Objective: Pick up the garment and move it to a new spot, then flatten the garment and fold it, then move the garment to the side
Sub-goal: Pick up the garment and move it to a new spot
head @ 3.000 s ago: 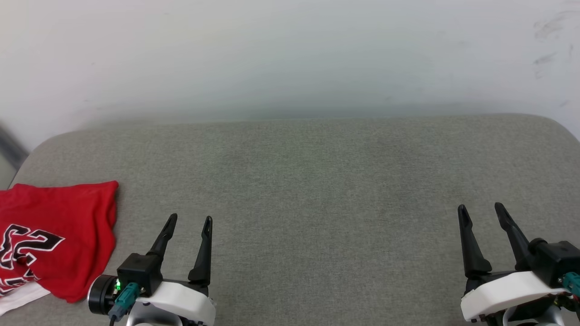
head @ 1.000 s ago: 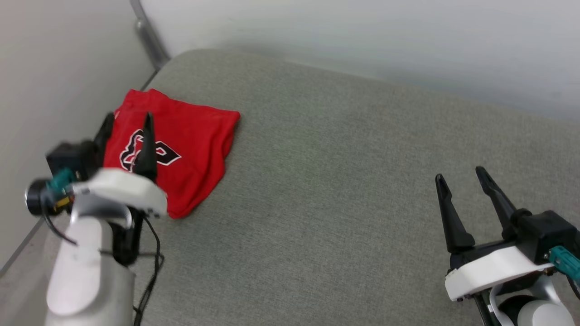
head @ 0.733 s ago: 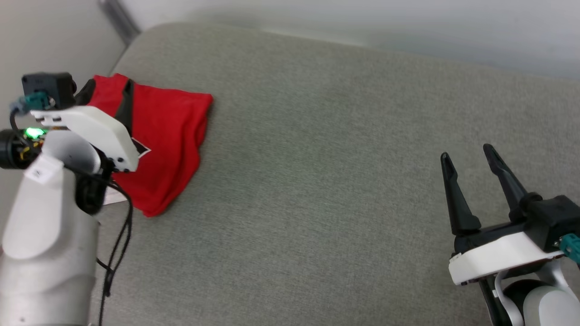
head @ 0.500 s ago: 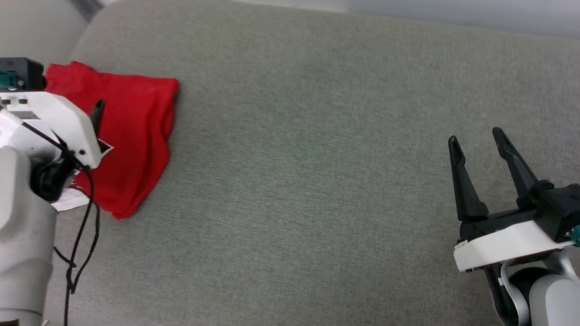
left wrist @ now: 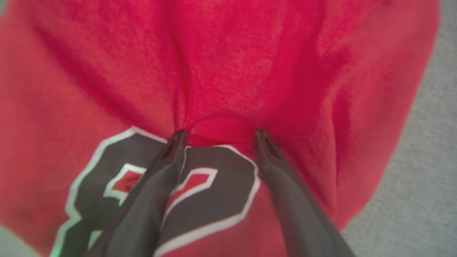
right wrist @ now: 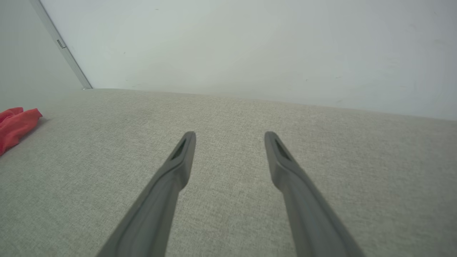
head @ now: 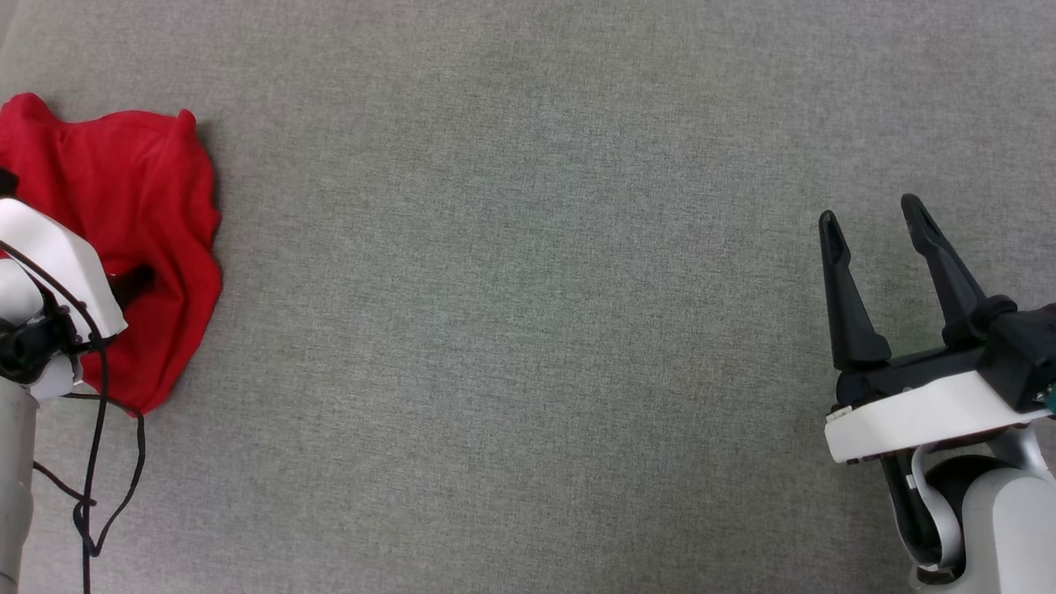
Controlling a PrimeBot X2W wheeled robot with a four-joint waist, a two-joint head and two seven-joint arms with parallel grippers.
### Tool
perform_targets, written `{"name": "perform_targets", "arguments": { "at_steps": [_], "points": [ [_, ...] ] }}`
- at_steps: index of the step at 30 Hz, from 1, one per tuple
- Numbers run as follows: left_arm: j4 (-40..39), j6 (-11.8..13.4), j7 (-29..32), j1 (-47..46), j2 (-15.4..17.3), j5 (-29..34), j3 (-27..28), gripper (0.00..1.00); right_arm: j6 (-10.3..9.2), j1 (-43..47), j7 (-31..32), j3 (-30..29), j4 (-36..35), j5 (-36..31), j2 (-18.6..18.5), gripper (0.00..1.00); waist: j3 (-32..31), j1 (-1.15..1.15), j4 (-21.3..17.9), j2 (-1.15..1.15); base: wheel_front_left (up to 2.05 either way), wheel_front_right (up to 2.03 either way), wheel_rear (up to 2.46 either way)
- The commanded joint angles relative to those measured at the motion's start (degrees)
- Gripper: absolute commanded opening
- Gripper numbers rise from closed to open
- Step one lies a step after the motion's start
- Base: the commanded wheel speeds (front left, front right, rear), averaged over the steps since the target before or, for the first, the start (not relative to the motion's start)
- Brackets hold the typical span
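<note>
The garment, red and rumpled, lies at the far left of the grey cushion in the head view. My left gripper stands open, both fingertips pressed down into the cloth, with a small ridge of red fabric between them. Black white-outlined lettering lies under the fingers. In the head view one of its dark fingers pokes out from under the white wrist onto the garment. My right gripper hovers open and empty over bare cushion at the right. In the right wrist view the right gripper points toward the wall, with the garment far to the left.
The grey fabric cushion stretches wide between the two arms. A black cable hangs from my left arm at the lower left. A white wall rises behind the cushion, with a metal strip in its left corner.
The head camera has tilted down and swung, so the wall has left its view. My left arm has reached down onto the garment, which now looks more bunched. The right gripper stays open.
</note>
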Motion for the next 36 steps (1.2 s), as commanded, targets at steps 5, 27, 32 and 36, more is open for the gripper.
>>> {"name": "perform_targets", "arguments": {
  "at_steps": [5, 27, 32, 36],
  "points": [
    [2.55, 0.65, -1.62, 2.46, -1.68, 0.75, -1.16, 0.0, 0.0, -1.12, -0.02, 0.2, 0.61, -1.03, 0.03, 1.0, -0.91, -0.01, -0.03, 0.0, 0.0, 0.0, 0.0],
    [-3.17, 4.68, -41.76, -4.1, -2.27, 9.81, -2.62, 0.0, 0.0, 5.4, -2.36, -2.99, 4.09, 1.85, 0.04, 1.0, -16.83, -0.01, 1.71, 0.0, 0.0, 0.0, 0.0],
    [-6.55, 5.4, -46.88, -4.39, -4.67, 10.35, -3.42, 0.0, 0.0, 6.97, -3.03, -3.3, 4.42, 2.83, 0.04, 1.0, -19.52, -0.01, -0.05, 0.0, 0.0, 0.0, 0.0],
    [-10.32, 5.49, -48.89, -2.01, -7.8, 9.6, -4.2, 0.0, 0.0, 8.0, -3.21, -3.34, 4.69, 4.0, 0.04, 1.0, -20.81, -0.01, -2.19, 0.0, 0.0, 0.0, 0.0]
  ]
}}
